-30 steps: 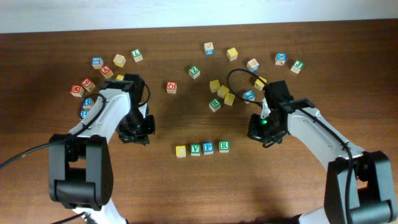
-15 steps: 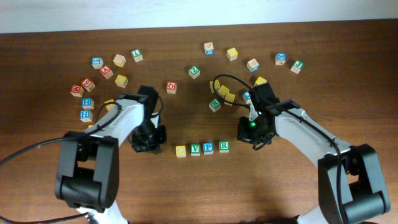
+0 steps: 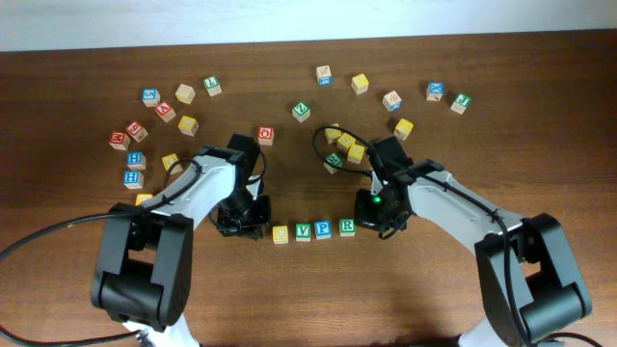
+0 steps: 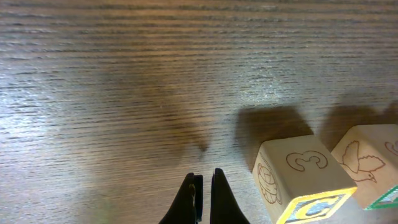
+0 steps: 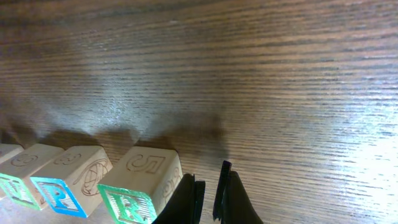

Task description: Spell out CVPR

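Observation:
Four cubes stand in a row near the table's front: yellow C (image 3: 280, 233), green V (image 3: 302, 230), blue P (image 3: 323, 228) and green R (image 3: 347, 226). My left gripper (image 3: 253, 222) sits low just left of the C cube (image 4: 298, 180), its fingers (image 4: 219, 196) shut and empty; whether it touches the cube I cannot tell. My right gripper (image 3: 370, 214) sits just right of the R cube (image 5: 140, 186), shut on nothing, one finger (image 5: 186, 196) right against the cube's side. The right wrist view also shows the P cube (image 5: 68, 177) and the V cube (image 5: 15, 177).
Loose letter cubes are scattered behind the row: a group at the back left (image 3: 154, 106), a cluster behind my right arm (image 3: 345, 146), and more at the back right (image 3: 443, 94). A red-lettered cube (image 3: 265, 135) lies behind my left arm.
Both arms have swung inward and forward, the left one rightward toward the C end, the right one leftward toward the R end. The four cubes have stayed in place.

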Robot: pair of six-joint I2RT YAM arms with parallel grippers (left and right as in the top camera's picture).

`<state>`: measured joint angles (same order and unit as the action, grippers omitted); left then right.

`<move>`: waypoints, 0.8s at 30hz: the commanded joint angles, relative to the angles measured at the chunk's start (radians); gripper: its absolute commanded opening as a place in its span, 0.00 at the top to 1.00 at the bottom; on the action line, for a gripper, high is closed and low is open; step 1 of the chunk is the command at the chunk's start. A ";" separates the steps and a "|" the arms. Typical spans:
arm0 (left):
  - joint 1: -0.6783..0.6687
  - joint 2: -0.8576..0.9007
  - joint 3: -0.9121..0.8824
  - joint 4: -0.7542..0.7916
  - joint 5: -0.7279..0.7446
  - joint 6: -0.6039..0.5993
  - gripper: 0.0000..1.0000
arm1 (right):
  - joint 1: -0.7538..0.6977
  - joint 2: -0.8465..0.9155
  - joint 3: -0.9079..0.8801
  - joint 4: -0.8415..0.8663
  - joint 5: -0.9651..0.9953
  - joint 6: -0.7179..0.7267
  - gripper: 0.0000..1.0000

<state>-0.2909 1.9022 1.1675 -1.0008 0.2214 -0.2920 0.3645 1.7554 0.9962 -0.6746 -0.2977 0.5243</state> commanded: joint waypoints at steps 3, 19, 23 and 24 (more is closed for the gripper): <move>-0.023 0.007 -0.010 0.006 0.024 -0.039 1.00 | 0.043 0.008 -0.005 0.029 -0.005 0.008 0.96; -0.087 0.007 -0.010 0.050 0.026 -0.087 1.00 | 0.101 0.008 -0.005 0.064 -0.006 0.009 0.95; -0.105 0.007 -0.010 0.053 0.026 -0.090 1.00 | 0.113 0.008 -0.005 0.071 -0.011 0.016 0.95; -0.106 0.007 -0.010 0.055 0.025 -0.101 1.00 | 0.113 0.008 -0.005 0.074 -0.021 0.016 0.95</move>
<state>-0.3874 1.9022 1.1667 -0.9520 0.2359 -0.3645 0.4702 1.7554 0.9962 -0.6067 -0.2977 0.5285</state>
